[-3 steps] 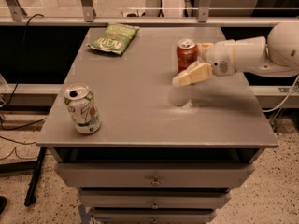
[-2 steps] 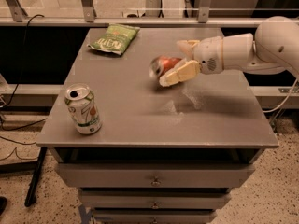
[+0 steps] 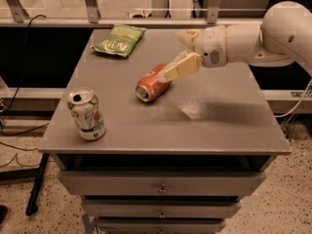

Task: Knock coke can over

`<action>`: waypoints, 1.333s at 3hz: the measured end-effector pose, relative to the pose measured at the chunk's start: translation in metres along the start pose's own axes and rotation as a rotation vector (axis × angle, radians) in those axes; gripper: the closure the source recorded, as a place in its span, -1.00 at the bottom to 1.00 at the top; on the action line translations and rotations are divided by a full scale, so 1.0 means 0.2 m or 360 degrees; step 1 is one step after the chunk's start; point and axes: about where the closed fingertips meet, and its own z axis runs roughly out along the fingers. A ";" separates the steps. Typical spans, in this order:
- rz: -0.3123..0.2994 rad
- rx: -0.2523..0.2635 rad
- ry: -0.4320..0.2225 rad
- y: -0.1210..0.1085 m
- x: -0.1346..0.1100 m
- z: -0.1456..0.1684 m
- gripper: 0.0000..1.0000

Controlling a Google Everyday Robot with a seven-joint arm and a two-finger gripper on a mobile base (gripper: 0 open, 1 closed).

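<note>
The coke can (image 3: 151, 84) lies on its side near the middle of the grey table (image 3: 219, 121), its silver top facing the front left. My gripper (image 3: 181, 50) hangs just right of and slightly above the can, reaching in from the right on the white arm (image 3: 253, 35). Its two cream fingers are spread apart and hold nothing. The lower finger (image 3: 182, 67) sits against or just over the can's rear end.
A white and green can (image 3: 87, 113) stands upright near the table's front left corner. A green chip bag (image 3: 118, 39) lies at the back left. Drawers sit below the table's front edge (image 3: 161, 152). A rail runs behind the table.
The gripper swept left across the table. The coke can, upright at the back right before, tipped over and now lies on its side further left.
</note>
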 end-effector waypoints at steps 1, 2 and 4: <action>-0.0011 0.0047 0.0025 -0.03 0.01 -0.07 -1.00; -0.0013 0.0053 0.0029 -0.03 0.01 -0.08 -1.00; -0.0116 0.0243 0.0242 -0.23 0.20 -0.53 -1.00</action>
